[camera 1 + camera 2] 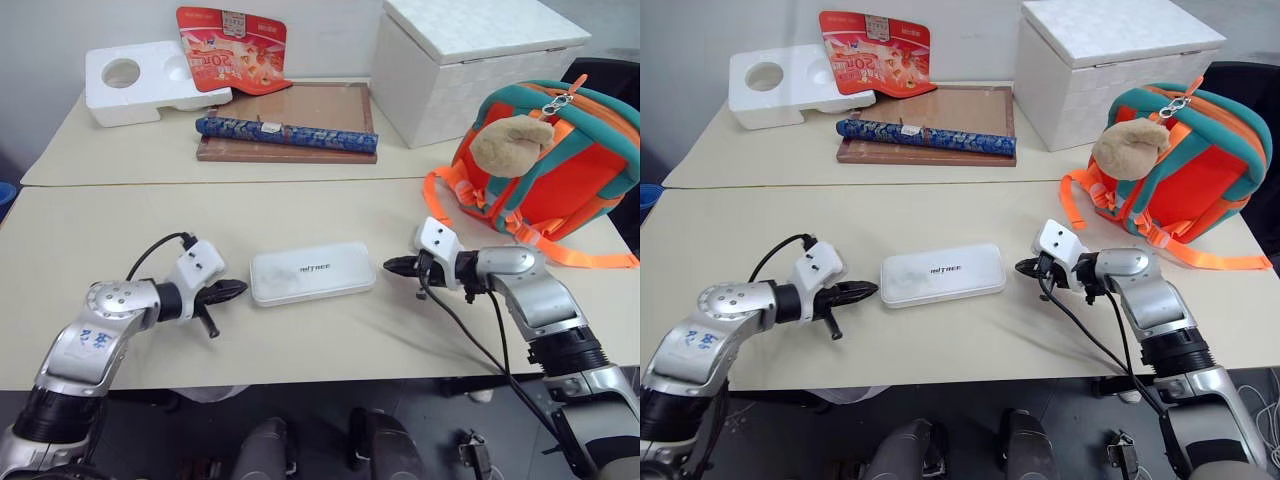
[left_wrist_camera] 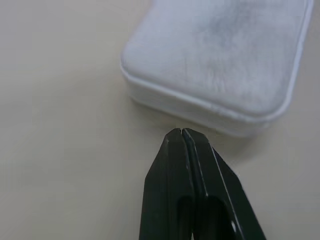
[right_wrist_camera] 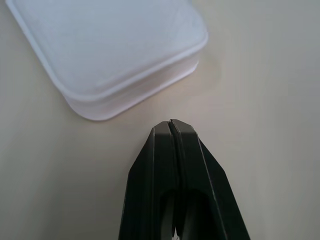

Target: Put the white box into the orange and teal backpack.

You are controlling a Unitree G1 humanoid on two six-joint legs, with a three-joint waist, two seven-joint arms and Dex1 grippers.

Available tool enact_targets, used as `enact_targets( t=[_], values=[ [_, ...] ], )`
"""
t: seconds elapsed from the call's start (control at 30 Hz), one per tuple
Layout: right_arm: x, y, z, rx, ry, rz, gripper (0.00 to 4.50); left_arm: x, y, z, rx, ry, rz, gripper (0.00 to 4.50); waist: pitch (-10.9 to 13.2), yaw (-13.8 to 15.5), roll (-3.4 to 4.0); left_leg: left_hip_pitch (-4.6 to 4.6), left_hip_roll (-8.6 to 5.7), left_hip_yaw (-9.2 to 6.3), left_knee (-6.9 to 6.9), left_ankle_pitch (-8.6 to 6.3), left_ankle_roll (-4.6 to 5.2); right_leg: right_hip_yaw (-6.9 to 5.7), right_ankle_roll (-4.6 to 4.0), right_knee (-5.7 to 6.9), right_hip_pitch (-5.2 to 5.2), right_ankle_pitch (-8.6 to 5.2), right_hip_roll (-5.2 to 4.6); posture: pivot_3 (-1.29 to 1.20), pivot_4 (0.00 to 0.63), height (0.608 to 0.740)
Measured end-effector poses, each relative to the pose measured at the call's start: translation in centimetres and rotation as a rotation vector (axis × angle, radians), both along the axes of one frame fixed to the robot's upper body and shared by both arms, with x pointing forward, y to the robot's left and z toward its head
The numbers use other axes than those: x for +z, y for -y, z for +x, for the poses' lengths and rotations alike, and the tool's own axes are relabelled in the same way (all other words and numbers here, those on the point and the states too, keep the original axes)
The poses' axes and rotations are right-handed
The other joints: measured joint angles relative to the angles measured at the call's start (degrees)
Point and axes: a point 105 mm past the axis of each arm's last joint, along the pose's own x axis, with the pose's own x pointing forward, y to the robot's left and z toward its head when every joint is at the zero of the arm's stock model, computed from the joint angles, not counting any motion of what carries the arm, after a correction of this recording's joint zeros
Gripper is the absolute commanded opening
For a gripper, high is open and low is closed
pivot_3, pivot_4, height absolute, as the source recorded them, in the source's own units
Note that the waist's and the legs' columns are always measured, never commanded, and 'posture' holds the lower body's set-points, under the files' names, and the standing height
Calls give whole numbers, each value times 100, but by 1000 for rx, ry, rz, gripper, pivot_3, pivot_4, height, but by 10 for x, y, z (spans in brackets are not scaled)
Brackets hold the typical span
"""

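From the head view, the white box (image 1: 312,273) lies flat on the counter (image 1: 120,240), between left gripper (image 1: 238,288) and right gripper (image 1: 390,265); the orange and teal backpack (image 1: 560,165) stands far right. Both wrist views show clenched, empty jaws just short of the box's ends. Squeezing it evenly from both ends should lift it.

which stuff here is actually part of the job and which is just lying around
Job: white box; orange and teal backpack; left gripper and right gripper, both shut.

Lying about: styrofoam tray; red packet; blue roll; wooden frame; large white lidded box.
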Motion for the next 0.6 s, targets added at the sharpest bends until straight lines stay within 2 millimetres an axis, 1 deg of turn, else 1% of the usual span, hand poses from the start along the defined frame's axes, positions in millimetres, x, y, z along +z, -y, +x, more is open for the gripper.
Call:
enact_targets(
  t=[0.1,0.2,0.3,0.4,0.5,0.53,0.6],
  values=[
    [-4,-3,-6,10,-11,8,0,-4,6,9,-10,9,-3,20,0,7,0,-2,0,0,2,1,2,-4,0,9,0,0,3,0,150,740],
    [-7,-5,-13,16,-23,5,0,-10,8,13,-9,-5,-13,20,0,3,0,-3,1,2,13,1,4,-6,1,10,1,0,2,0,150,740],
    [-11,-2,-19,10,-40,-2,0,-10,9,17,-12,-1,-17,20,0,2,0,-3,2,1,25,0,6,-5,1,9,2,0,1,0,150,740],
    [-10,0,-21,2,-35,-3,0,-10,6,19,-6,-9,-28,20,0,1,-1,-3,3,-2,31,-1,6,-4,1,0,4,0,-1,0,150,740],
    [-9,6,-19,-22,-24,-8,0,-9,-2,18,23,-71,-76,587,0,-8,-1,-4,5,-2,30,-1,5,-3,1,6,2,0,0,0,150,740],
    [-8,8,-18,-30,-21,-10,0,-8,-5,17,35,-98,-92,884,0,-15,-1,-3,7,-2,30,-2,5,-4,1,10,2,0,1,0,150,740],
    [-7,12,-16,-45,-9,-10,0,-6,-13,12,76,-209,-167,1504,0,-20,-1,-4,9,-2,31,-1,4,-4,1,19,3,0,5,0,150,740]
  ],
)
